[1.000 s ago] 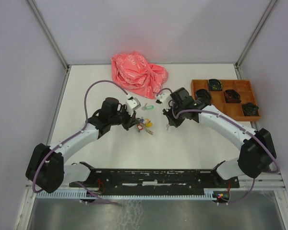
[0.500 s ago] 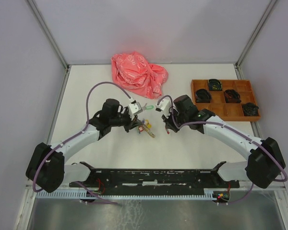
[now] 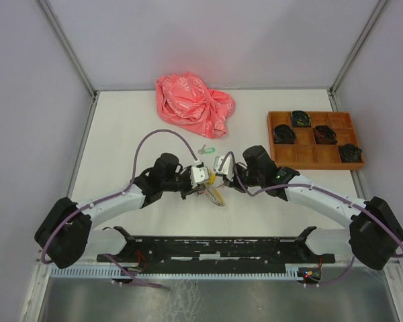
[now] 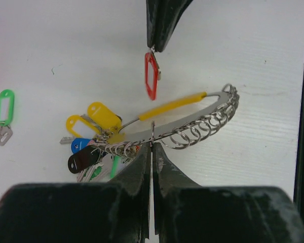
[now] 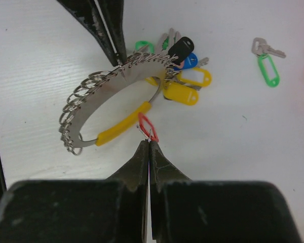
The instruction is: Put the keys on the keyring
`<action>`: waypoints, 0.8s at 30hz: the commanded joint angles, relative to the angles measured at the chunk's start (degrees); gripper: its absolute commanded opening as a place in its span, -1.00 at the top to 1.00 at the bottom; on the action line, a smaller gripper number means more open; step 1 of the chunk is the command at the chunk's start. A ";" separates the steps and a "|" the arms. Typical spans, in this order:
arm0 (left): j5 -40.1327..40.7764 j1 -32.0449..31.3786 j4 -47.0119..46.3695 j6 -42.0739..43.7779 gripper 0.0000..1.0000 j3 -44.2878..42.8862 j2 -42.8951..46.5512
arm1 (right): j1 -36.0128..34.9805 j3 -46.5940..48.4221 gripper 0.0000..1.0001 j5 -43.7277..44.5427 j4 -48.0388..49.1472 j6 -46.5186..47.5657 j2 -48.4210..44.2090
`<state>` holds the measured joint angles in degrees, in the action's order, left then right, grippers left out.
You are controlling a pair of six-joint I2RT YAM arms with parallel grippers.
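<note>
Grippers first: the left gripper (image 3: pixel 200 176) and the right gripper (image 3: pixel 221 168) sit nose to nose mid-table in the top view. The big oval metal keyring with the yellow sleeve (image 3: pixel 213 192) hangs just on their near side. The small silver key with the green oval tag (image 3: pixel 206 150) lies loose on the white table (image 3: pixel 121 131) just beyond them, about equally near both arms. A crumpled pink plastic bag (image 3: pixel 195 104) and an orange compartment tray (image 3: pixel 302 154) sit further back.

Left wrist cam: the left fingers are pinched tight on one of the small split rings (image 4: pixel 152 132) strung along the keyring's steel band, holding the loop up edgewise. The loop's long axis runs side to side across the frame, and the bunch of yellow, blue and black tagged keys (image 4: pixel 91 136) is at its left end. Straight ahead, past the loop, the right gripper dangles the small silver key with the red oval tag (image 4: pixel 151 76) just above the yellow sleeve.

Right wrist cam: the right jaws are clamped shut on the top of the red-tag key. The tag sits right against the end of the yellow sleeve, touching or not, can't tell. The pinched ring is dead ahead across the loop, so the next bit looks like a short, fiddly push toward it.
</note>
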<state>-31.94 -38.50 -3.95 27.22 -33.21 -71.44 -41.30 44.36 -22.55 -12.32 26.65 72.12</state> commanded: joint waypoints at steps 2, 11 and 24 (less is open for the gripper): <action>4.32 -2.80 -7.55 2.93 0.95 2.03 0.95 | -2.05 -5.31 0.99 -2.15 8.90 3.24 -2.66; 9.98 -6.79 -10.59 4.70 0.95 5.27 2.22 | -3.80 -10.74 0.99 -1.86 18.33 4.33 -2.41; 14.99 -10.01 -14.66 7.00 0.95 8.54 4.36 | -5.50 -14.74 0.99 -4.07 26.72 12.01 -1.10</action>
<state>-18.48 -47.37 -13.74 31.14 -25.19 -69.12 -46.26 30.13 -24.51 9.72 34.13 70.57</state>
